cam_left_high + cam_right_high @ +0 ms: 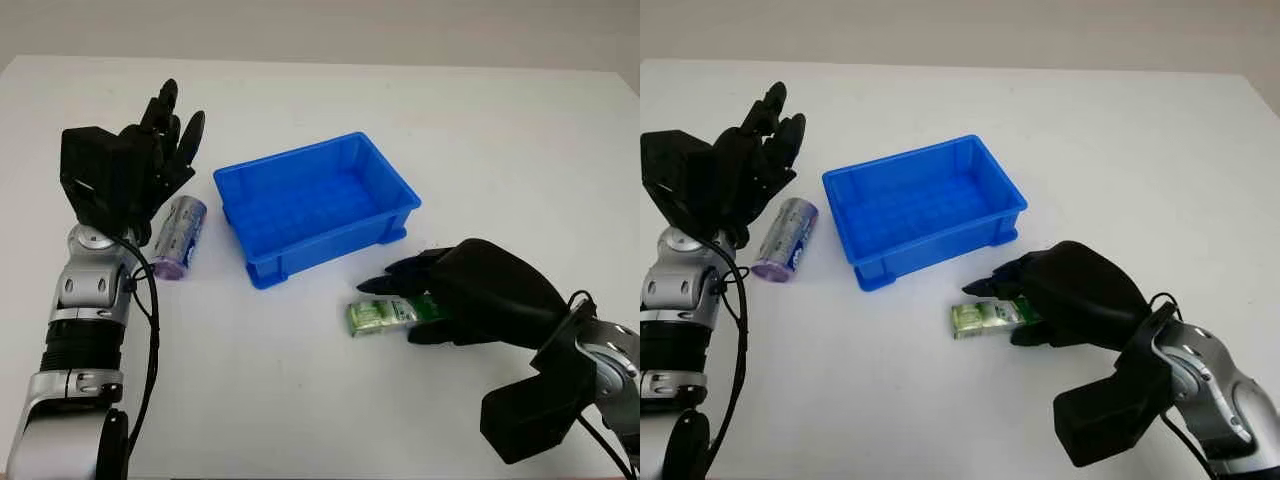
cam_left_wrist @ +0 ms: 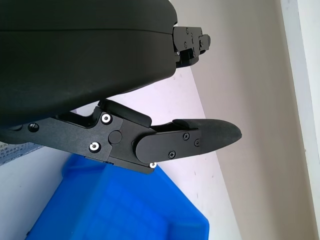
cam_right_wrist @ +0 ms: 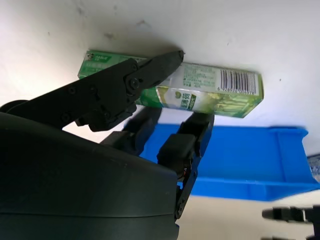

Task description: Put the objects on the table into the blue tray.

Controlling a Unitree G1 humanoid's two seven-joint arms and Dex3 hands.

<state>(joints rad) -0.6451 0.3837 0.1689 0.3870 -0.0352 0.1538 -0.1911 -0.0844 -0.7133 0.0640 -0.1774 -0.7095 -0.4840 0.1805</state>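
**A:** Where is the carton (image 3: pixel 210 89) in relation to the right hand (image 1: pixel 425 305)?

**B:** It lies on its side on the table (image 1: pixel 500 130), right under the fingers (image 3: pixel 145 75). One finger crosses its top face, two more come up against the side that faces the tray (image 1: pixel 315 205). The hand is closing around it, but I judge the grip not yet firm; the carton is flat on the table.

**A:** So how should the hand do this well?

**B:** Press from both long sides at once, so the carton doesn't skid away from the palm. It looks like thin card, so squeeze lightly. About half of it sticks out past the fingertips, which means it may tip once lifted; a hold nearer its middle would be safer.

**A:** And the tray?

**B:** Just beyond the fingertips, near. The wall stands higher than the carton, so lift first, then carry forward over the rim and let go low.

**A:** The other hand?

**B:** The left hand (image 1: pixel 165 135) is open, raised above the table. A can (image 1: pixel 180 236) lies on its side just below it, beside the tray's far end from the working hand.
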